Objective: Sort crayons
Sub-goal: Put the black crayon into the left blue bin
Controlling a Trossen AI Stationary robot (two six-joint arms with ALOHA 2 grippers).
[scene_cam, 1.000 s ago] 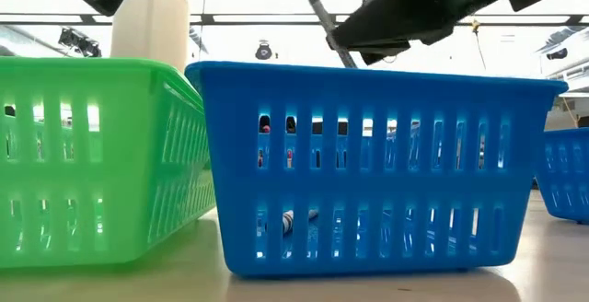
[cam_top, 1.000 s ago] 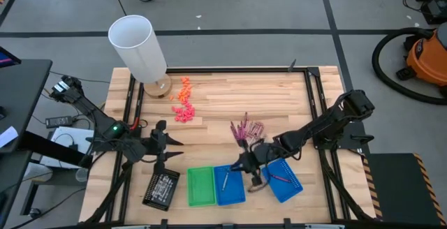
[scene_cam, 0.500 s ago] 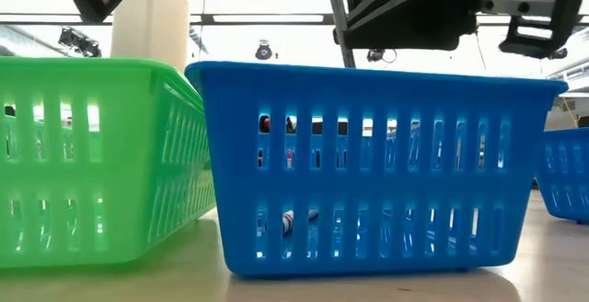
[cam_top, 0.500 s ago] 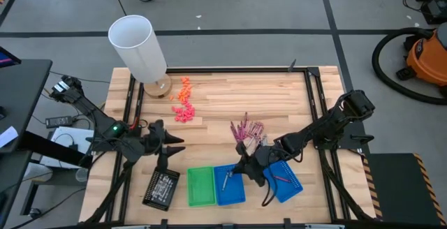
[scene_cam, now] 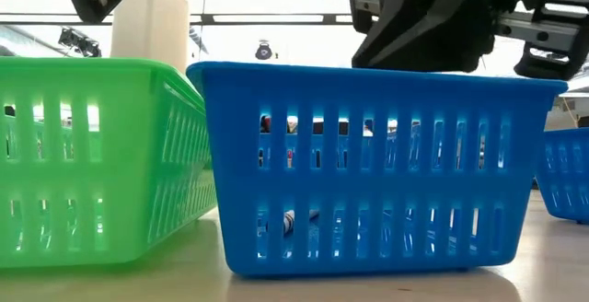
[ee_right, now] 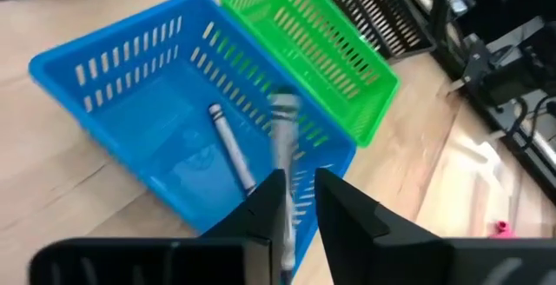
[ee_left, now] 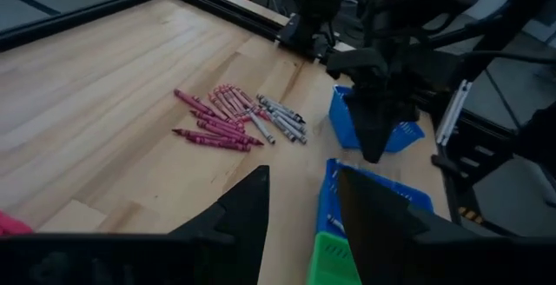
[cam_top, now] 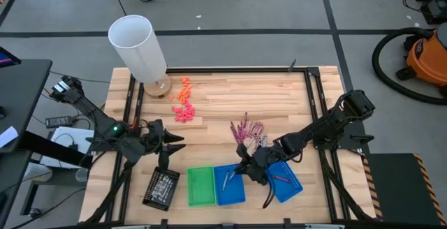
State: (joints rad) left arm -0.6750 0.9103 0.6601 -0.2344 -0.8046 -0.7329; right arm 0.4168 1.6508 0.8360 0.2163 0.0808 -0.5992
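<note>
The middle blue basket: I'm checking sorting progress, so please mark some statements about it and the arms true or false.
1. A silver-grey crayon lies in the middle blue basket. True.
2. The right gripper hangs over the green basket. False: it is over the middle blue basket.
3. A pile of crayons lies loose on the table. True.
4. The left gripper holds a crayon. False: it is open and holds nothing.

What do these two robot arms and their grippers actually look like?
Both arms are dark, nearly black, built of jointed segments. The left arm shows a small green light and loose cables near its base. The right arm has chunky rounded joints. The left gripper and the right gripper each end in two dark, pointed, wedge-shaped fingers.
</note>
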